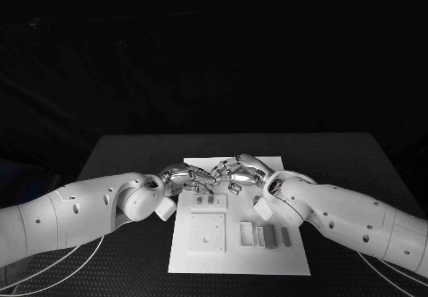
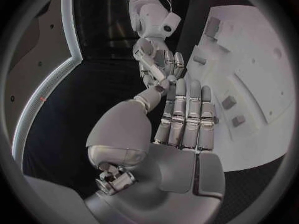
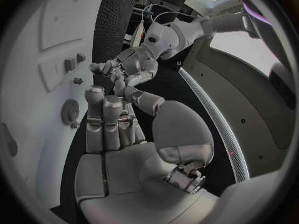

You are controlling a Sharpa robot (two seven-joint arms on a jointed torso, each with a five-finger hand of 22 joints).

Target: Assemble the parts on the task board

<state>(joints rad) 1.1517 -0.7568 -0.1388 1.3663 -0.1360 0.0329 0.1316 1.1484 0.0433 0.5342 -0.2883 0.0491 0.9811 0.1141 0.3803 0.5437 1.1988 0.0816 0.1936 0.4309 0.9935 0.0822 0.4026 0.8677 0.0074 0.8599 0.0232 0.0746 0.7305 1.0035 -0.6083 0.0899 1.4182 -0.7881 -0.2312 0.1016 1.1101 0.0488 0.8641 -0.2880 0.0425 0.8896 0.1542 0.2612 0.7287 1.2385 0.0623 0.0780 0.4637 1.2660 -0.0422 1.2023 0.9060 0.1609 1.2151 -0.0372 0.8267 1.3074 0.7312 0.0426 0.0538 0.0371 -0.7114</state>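
The white task board [image 1: 239,247] lies mid-table. Two small grey parts [image 1: 206,199] stand near its far end and several grey bars [image 1: 269,236] sit at its right side. Above the board's far end my left hand [image 1: 183,179] and right hand [image 1: 242,172] meet fingertip to fingertip. In the left wrist view my left hand [image 2: 181,119] has straight fingers and its thumb tip touches the right hand's fingertips [image 2: 159,67]. In the right wrist view the right hand [image 3: 112,122] reaches toward the left hand [image 3: 127,67]. Whether a part is pinched between them is hidden.
A square white plate [image 1: 207,233] with holes lies on the board's left half. The board [image 3: 37,45] also carries a round recess [image 3: 70,112] and two small blocks [image 3: 74,62]. Black table [image 1: 125,161] surrounds the board on all sides.
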